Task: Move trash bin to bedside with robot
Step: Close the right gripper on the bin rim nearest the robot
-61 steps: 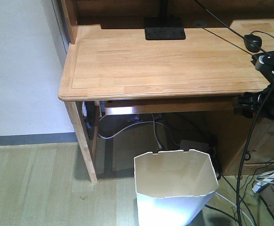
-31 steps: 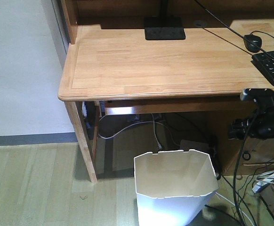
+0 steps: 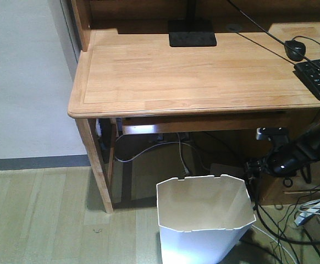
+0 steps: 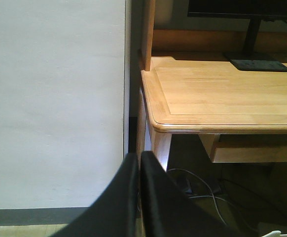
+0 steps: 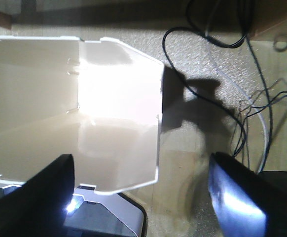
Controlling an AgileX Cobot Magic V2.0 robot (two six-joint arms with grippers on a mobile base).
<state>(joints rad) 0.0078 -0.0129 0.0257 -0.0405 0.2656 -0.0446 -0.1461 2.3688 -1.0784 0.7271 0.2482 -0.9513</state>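
The wooden counter is seen above and the white trash bin just below the right tool, spread wide over the bin's wall; the left tool is pinched shut, empty. Dragged by one edge, the bin could be tipped or cables snagged.

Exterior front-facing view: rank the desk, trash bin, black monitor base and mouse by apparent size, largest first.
1. desk
2. trash bin, helped by sitting nearer the camera
3. black monitor base
4. mouse
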